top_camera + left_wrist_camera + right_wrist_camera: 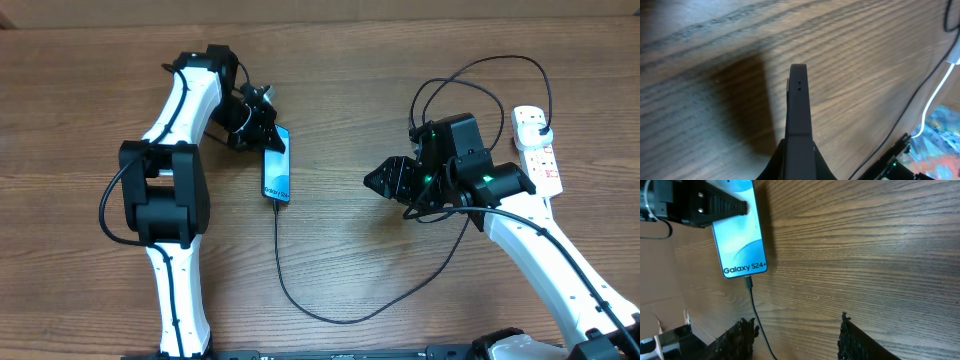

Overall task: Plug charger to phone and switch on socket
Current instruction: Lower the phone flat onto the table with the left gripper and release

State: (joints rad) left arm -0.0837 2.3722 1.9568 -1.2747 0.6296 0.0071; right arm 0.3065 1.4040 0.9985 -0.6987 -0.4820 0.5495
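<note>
Fingers (798,115) of the left gripper (272,136) are pressed together into 1 dark bar with the phone held between them. In the right wrist view that bar lies across the far end of the phone (277,176). That phone is held up off the table (340,60), screen up and lit blue, with its long edges running front to back.

Seated in the middle of the near short edge is the tip (748,282) of the charger (300,300). From there the cable runs toward the front edge and swings right in a wide curve over bare wood. It then passes under the right arm and loops round to the black plug (537,122) sitting in the socket (530,145).

Between the phone and the right gripper (372,180) lies a strip of open wood that nothing crosses. On that gripper the 2 fingers (742,337) stand apart, hold nothing, and point left toward the phone, well short of it.

By the right table edge, the socket lies apart from the right arm, its red switches (550,172) facing up; their position is too small to read.
</note>
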